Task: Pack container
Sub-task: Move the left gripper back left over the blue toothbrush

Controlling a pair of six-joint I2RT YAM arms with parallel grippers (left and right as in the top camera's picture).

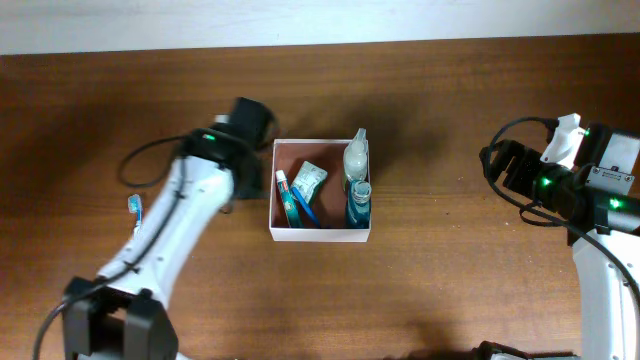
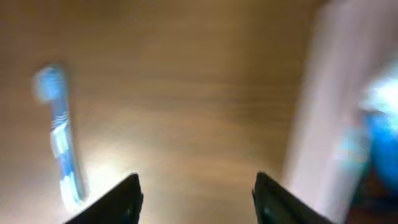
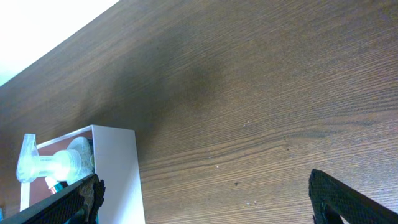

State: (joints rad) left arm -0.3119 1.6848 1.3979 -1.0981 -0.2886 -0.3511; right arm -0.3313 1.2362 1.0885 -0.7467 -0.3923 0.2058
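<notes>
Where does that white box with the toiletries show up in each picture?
Overhead: container, centre of the picture.
Left wrist: container, a blurred white wall on the right.
Right wrist: container, a white corner at lower left.
Shared landmark: the clear spray bottle in it, seen overhead and from the right wrist.

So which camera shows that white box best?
The overhead view: the whole container shows, all four walls and what lies inside. The left wrist view catches only a blurred white wall; the right wrist view, just one corner.
</notes>
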